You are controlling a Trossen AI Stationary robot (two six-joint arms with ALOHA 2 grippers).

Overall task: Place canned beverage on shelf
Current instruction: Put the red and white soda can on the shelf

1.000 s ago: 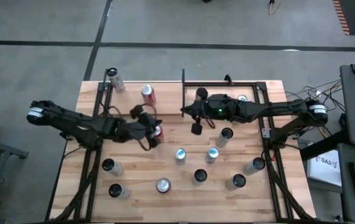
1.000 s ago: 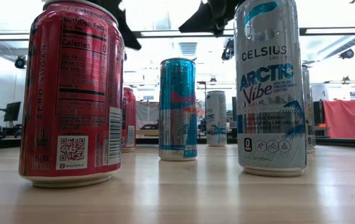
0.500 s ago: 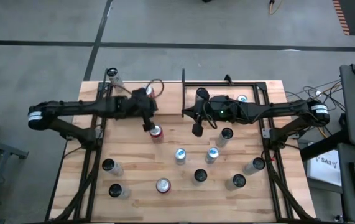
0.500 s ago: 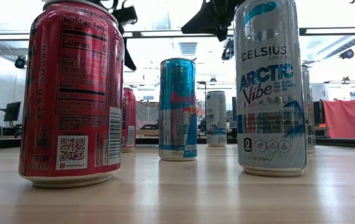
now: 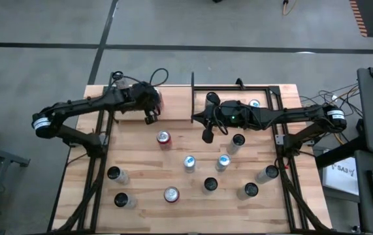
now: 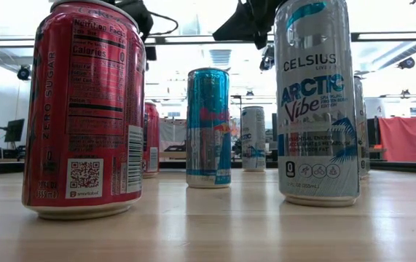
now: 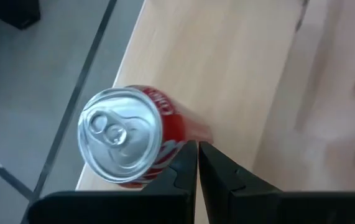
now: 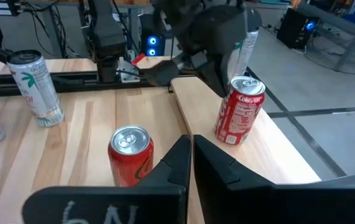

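Here the left gripper hangs with its two fingers pressed together and nothing between them, over the far left part of the table. In the left wrist view its closed fingertips point down just beside a red cola can that stands upright near the table's far edge, silver top and pull tab facing the camera. From the right wrist view the same can is seen standing free, with the left gripper just above and beside it, not around it. In the high view this can is mostly hidden under the left arm.

The right gripper is likewise closed and empty, held above the table's middle beside the shelf, whose pale panel with thin black upright rods occupies the far left corner. One pale can stands at the table's far right, partly covered by the right arm. A second red can stands upright on the open table between the two grippers; in the right wrist view it lies just ahead of the closed right fingers.

Nearer the front edge, several more upright cans are spread over the table, among them two blue-topped cans side by side. In the low view a red zero-sugar can and a white Celsius can fill the foreground.
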